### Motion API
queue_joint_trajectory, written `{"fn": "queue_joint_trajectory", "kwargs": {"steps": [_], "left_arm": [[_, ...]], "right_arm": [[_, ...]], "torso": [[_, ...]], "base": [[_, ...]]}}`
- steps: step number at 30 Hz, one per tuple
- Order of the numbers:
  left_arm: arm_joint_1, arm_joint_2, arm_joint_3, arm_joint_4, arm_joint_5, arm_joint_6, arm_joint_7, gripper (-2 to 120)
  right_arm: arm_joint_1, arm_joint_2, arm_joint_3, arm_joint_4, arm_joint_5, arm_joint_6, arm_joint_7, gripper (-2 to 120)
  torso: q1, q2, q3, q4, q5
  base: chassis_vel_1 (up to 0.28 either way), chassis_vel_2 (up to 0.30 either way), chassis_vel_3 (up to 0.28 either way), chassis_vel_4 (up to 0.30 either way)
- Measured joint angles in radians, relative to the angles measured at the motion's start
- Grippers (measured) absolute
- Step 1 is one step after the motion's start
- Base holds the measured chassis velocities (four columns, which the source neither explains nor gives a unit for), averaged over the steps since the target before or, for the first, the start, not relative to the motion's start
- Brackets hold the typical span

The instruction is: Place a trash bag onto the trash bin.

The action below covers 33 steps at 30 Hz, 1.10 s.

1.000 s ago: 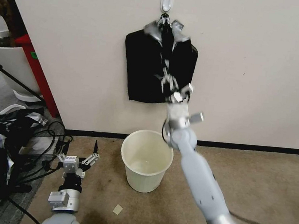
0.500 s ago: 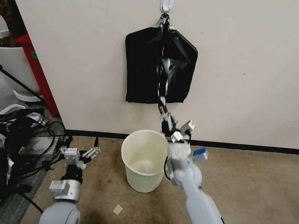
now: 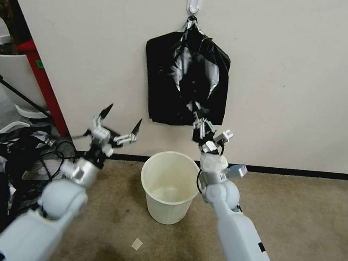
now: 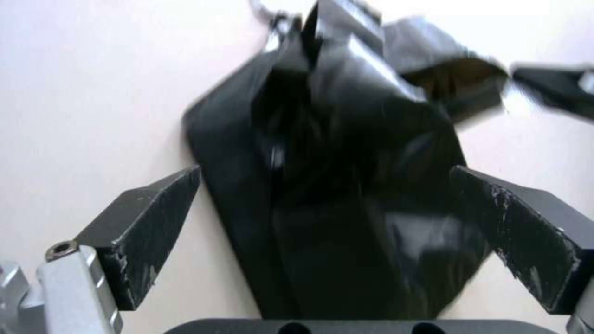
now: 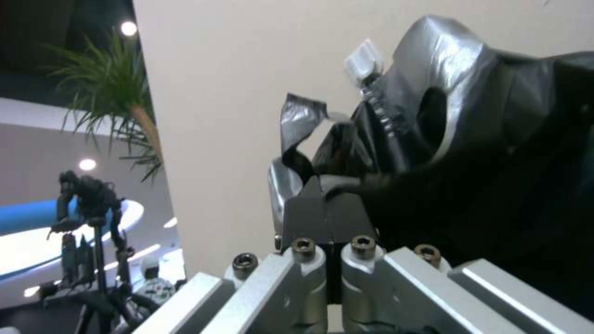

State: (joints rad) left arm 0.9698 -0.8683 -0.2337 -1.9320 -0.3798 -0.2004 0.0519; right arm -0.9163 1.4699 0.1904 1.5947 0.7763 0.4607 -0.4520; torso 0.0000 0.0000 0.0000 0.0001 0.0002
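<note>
The trash bag (image 3: pixel 194 71), glossy and crinkled, hangs puffed out against the wall, its top reaching the clip under the hook. My right gripper (image 3: pixel 200 124) is shut on the bag's lower end, just above the rim of the trash bin (image 3: pixel 170 187), a cream-white round bin on the carpet. In the right wrist view the closed fingers (image 5: pixel 325 211) pinch black film (image 5: pixel 470 157). My left gripper (image 3: pixel 119 118) is raised left of the bin and open. From its wrist camera, the fingers (image 4: pixel 145 222) frame the trash bag (image 4: pixel 346 185) from a distance.
Behind the bag, a flat pack of black bags (image 3: pixel 156 86) hangs from the wall hook (image 3: pixel 194 2). At the left stand a white plant pot (image 3: pixel 10 66), a red post (image 3: pixel 42 80) and a heap of cables (image 3: pixel 5 160). A paper scrap (image 3: pixel 137 243) lies on the carpet.
My right gripper pulled the bag's lower end down towards the bin, then rose a little; the bag has puffed out. My left arm lifted from near the floor to bag height.
</note>
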Motion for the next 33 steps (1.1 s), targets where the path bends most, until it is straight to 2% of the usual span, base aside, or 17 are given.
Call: {"fn": "queue_joint_trajectory", "kwargs": {"steps": [2,4,5,7,8,11,18,22,23,26,27,29,30,31,32,33], "left_arm": [[-0.016,0.006,0.011,0.000,-0.002,0.009,-0.003,100],[-0.158,0.055,0.120,0.012,-0.018,0.098,-0.035,100],[-0.158,0.055,0.120,0.012,-0.018,0.098,-0.035,100],[-0.250,0.075,0.204,0.040,-0.034,0.141,-0.051,100],[-0.250,0.075,0.204,0.040,-0.034,0.141,-0.051,100],[-0.383,0.073,0.303,0.091,-0.042,0.177,-0.066,100],[-0.490,0.048,0.366,0.116,-0.072,0.195,-0.062,100],[-0.510,0.045,0.378,0.102,-0.108,0.203,0.009,100],[-0.510,0.045,0.378,0.102,-0.108,0.203,0.009,100],[-0.497,0.049,0.343,0.087,-0.130,0.203,0.136,100],[-0.497,0.049,0.343,0.087,-0.130,0.203,0.136,100],[-0.482,0.059,0.303,0.079,-0.136,0.204,0.215,100],[-0.482,0.059,0.303,0.079,-0.136,0.204,0.215,100],[-0.475,0.065,0.281,0.075,-0.141,0.208,0.252,100],[-0.475,0.065,0.281,0.075,-0.141,0.208,0.252,100],[-0.481,0.061,0.266,0.080,-0.143,0.224,0.217,100]], "right_arm": [[-0.001,0.001,0.000,0.000,-0.001,0.000,0.001,0],[-0.014,0.013,0.002,0.007,-0.007,0.003,0.004,0],[-0.014,0.013,0.002,0.007,-0.007,0.003,0.004,0],[-0.023,0.017,0.002,0.015,-0.011,0.004,0.004,0],[-0.023,0.017,0.002,0.015,-0.011,0.004,0.004,0],[-0.037,0.021,0.004,0.037,-0.017,0.004,0.003,0],[-0.052,0.025,0.005,0.046,-0.028,0.004,0.001,0],[-0.061,0.028,0.006,0.038,-0.033,0.004,0.000,0],[-0.061,0.028,0.006,0.038,-0.033,0.004,0.000,0],[-0.061,0.028,0.007,0.025,-0.034,0.004,-0.001,0],[-0.061,0.028,0.007,0.025,-0.034,0.004,-0.001,0],[-0.061,0.028,0.007,0.016,-0.034,0.003,-0.001,0],[-0.061,0.028,0.007,0.016,-0.034,0.003,-0.001,0],[-0.060,0.030,0.007,0.011,-0.035,0.003,-0.001,0],[-0.060,0.030,0.007,0.011,-0.035,0.003,-0.001,0],[-0.060,0.035,0.004,0.010,-0.040,0.003,-0.002,0]], "torso": [[0.000,0.000,0.000,0.0000,0.0001],[0.000,0.000,0.000,-0.0002,0.0000],[0.000,0.000,0.000,-0.0002,0.0000],[0.000,0.000,0.000,0.0001,-0.0002],[0.000,0.000,0.000,0.0001,-0.0002],[0.000,0.000,0.000,0.0000,-0.0003],[0.000,0.000,0.000,-0.0003,-0.0001],[0.000,0.000,0.000,-0.0001,-0.0002],[0.000,0.000,0.000,-0.0001,-0.0002],[0.000,0.000,0.000,-0.0002,-0.0001],[0.000,0.000,0.000,-0.0002,-0.0001],[0.000,0.000,0.000,0.0000,-0.0002],[0.000,0.000,0.000,0.0000,-0.0002],[0.000,0.000,0.000,0.0002,-0.0002],[0.000,0.000,0.000,0.0002,-0.0002],[0.000,0.000,0.000,0.0001,-0.0002]], "base": [[0.000,0.000,0.000,0.000],[0.000,0.000,0.000,0.000],[0.000,0.000,0.000,0.000],[0.000,0.000,0.000,0.000],[0.000,0.000,0.000,0.000],[0.000,0.000,0.000,0.000],[0.000,0.000,0.000,0.000],[0.000,0.000,0.000,0.000],[0.000,0.000,0.000,0.000],[0.000,0.000,0.000,0.000],[0.000,0.000,0.000,0.000],[0.000,0.000,0.000,0.000],[0.000,0.000,0.000,0.000],[0.000,0.000,0.000,0.000],[0.000,0.000,0.000,0.000],[0.000,0.000,0.000,0.000]]}}
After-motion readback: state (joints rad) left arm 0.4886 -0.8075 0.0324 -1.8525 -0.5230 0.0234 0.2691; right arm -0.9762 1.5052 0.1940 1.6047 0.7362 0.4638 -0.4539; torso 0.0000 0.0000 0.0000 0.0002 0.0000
